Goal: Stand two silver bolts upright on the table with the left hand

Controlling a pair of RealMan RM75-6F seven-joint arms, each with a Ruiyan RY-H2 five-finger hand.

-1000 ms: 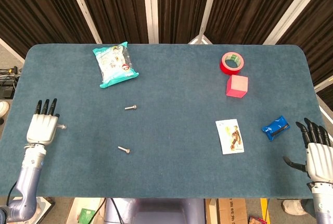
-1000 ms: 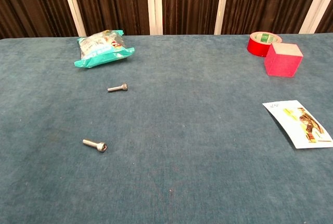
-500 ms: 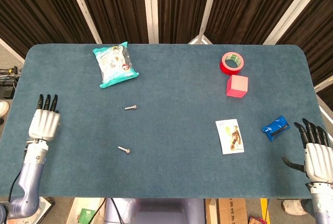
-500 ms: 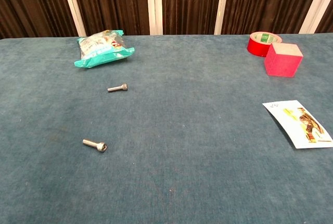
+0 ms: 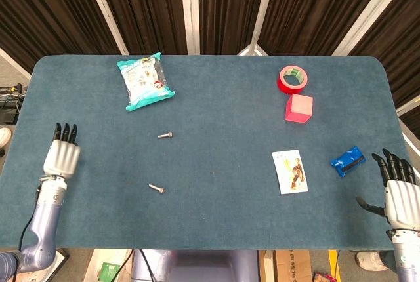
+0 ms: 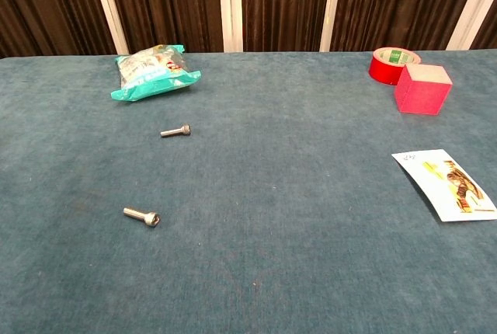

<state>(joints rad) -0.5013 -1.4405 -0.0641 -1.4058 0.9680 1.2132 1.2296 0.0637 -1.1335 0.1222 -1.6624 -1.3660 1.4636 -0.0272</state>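
two silver bolts lie on their sides on the blue table, well apart: the far bolt below one teal snack bag, the near bolt closer to the front edge. the left hand rests empty at the table's left edge with fingers straight and side by side, and the right hand sits empty at the right edge with fingers spread. one red tape roll, one red cube, one card and one blue packet lie on the right half.
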